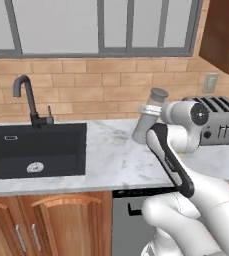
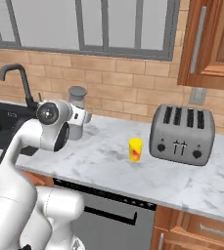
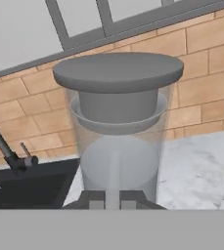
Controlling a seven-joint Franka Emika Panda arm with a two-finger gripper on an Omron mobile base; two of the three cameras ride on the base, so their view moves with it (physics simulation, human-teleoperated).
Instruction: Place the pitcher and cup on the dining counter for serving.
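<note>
Where the marble counter (image 2: 191,180) meets the brick wall, the pitcher (image 1: 148,120) stands just right of the black sink (image 1: 36,150), clear, tapering to a round flat cap. Pressed against its body, the gripper (image 3: 112,199) has its fingers almost together, closed on the pitcher. Further right, a small yellow cup (image 2: 135,150) with a red mark stands apart on bare marble, beside the boxy metal toaster (image 2: 182,135).

Tan brick wall (image 2: 133,93), grey-framed window (image 1: 101,25), marble counter (image 2: 103,161) with black sink (image 1: 36,150) and faucet (image 1: 28,97), silver toaster (image 2: 183,135), brown wooden cabinets (image 1: 51,225).
</note>
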